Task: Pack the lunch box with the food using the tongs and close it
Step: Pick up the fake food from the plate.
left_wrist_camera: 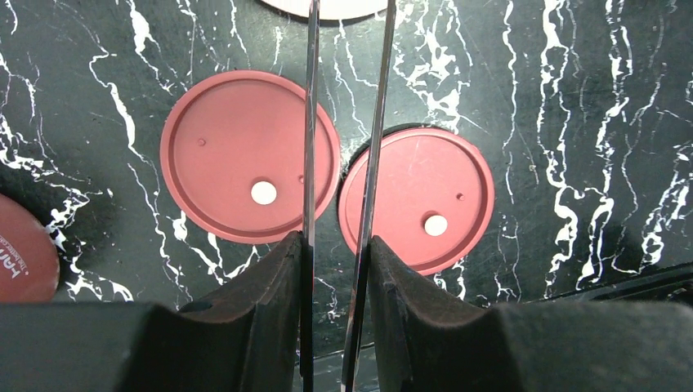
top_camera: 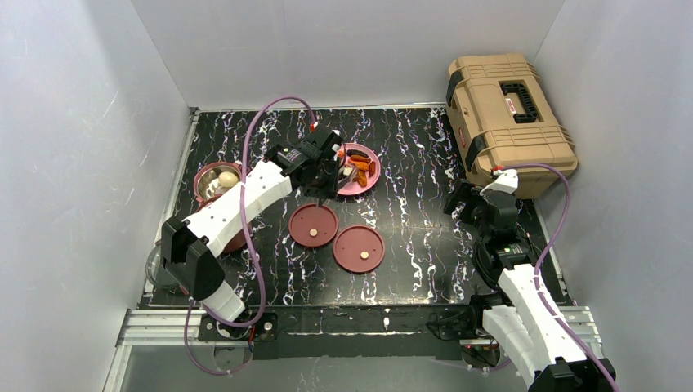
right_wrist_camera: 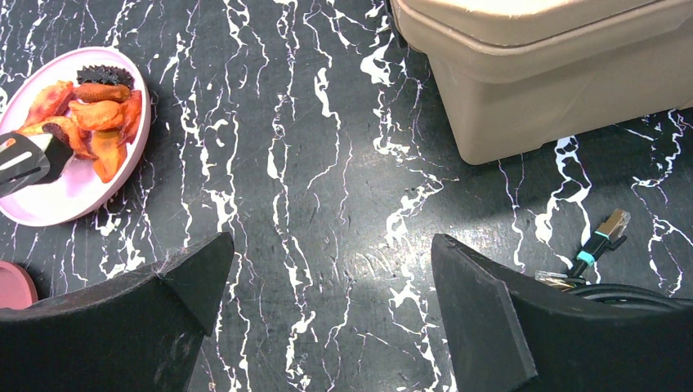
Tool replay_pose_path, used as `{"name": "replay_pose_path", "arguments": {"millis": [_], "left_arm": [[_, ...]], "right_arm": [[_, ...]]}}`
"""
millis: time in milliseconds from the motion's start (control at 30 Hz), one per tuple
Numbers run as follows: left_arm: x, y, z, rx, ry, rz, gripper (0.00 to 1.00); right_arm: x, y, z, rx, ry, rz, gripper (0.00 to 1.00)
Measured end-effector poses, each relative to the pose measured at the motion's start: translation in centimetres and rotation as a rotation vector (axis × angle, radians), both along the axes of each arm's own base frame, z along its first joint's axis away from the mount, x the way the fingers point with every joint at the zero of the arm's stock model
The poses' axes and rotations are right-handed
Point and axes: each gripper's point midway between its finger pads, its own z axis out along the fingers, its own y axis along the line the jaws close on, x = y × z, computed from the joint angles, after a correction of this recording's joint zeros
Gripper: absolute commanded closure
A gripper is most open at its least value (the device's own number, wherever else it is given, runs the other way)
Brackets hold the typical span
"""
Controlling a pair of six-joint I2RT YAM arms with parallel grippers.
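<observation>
We see the tongs [left_wrist_camera: 310, 122] as two thin dark blades, clamped in the left claw [left_wrist_camera: 335, 245], tips down among the orange-red chunks [right_wrist_camera: 98, 114] on the pink plate [right_wrist_camera: 65, 196]. At far left a maroon bowl [top_camera: 201, 175] holds a pale bun [top_camera: 228, 177]. On the counter [top_camera: 409, 204] a flat maroon lid [left_wrist_camera: 237, 139] and a second lid [left_wrist_camera: 425, 180] lie side by side, each with a pale dot. Back right stands a tan toolbox [top_camera: 507, 114]. The right claw [right_wrist_camera: 327, 269] hangs near it, its fingers wide apart and holding nothing.

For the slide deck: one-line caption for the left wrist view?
Slim dark metal tongs, held in the left jaws, over two flat maroon disc lids.
</observation>
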Motion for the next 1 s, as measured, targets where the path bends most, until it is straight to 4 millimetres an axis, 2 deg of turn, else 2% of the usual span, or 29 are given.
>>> {"name": "replay_pose_path", "arguments": {"millis": [267,467,667,800,1000], "left_arm": [[-0.2,-0.2,0.9,-0.027,-0.015,-0.024,0.89],[-0.5,0.7,2.5,-0.045,-0.05,-0.03,0.89],[-0.2,3.7,5.5,-0.097,-0.106,0.007,0.91],[-0.1,5.9,6.7,-0.105,-0.126,0.043,0.91],[-1.4,9.9,8.3,-0.091,-0.15,0.106,0.91]], "right_arm": [[0.0,0.0,-0.1,-0.002,0.003,-0.001,0.0],[0.0,-0.1,-0.2,-0.005,0.006,-0.003,0.0],[0.1,-0.1,-0.4,-0.007,0.013,-0.003,0.0],[0.1,-0.1,-0.7,-0.009,0.024,-0.004,0.0],[0.0,-0.3,-0.2,-0.012,0.008,-0.013,0.0]]}}
